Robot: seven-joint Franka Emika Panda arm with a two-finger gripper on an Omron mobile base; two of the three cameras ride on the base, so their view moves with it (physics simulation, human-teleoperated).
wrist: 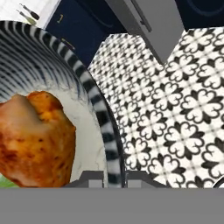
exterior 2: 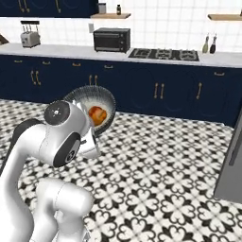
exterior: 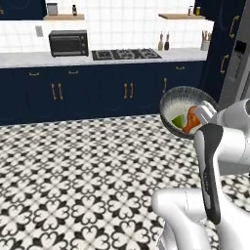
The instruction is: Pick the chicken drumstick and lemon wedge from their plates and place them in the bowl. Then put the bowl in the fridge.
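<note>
The bowl [exterior: 188, 111] rode clear of the patterned floor [exterior: 73, 185] in mid-kitchen, carried by the white arm with its gripper [wrist: 114, 177] closed on the rim — the two dark finger tips stood either side of the striped edge at the bottom of the hand view. Inside lay the chicken drumstick [exterior: 192, 122], its fat browned end against the pale inner wall, and just beside it the small green-yellow lemon wedge [exterior: 179, 119]. Both had already left their plates, so the loading half of the job appeared done.

The fridge [exterior 2: 231, 165] stood to the robot's right as a tall grey slab, well apart from the bowl; the navy cabinets [exterior: 97, 90], the stove [exterior: 126, 53] and the black microwave [exterior: 68, 43] lined the far wall.

Judged from these views, the bowl looked stiff and fairly heavy for a pinch at one edge (a hard, smooth rim gives little friction), and it hung tilted, its mouth turned partly toward the cameras. The loose contents could slide or roll out if the tilt grew — the drumstick being rounded, the wedge light. A hold on the rim seemed the only workable one for so wide a vessel, and slow, level carrying would likely serve best on the way to a shelf.
</note>
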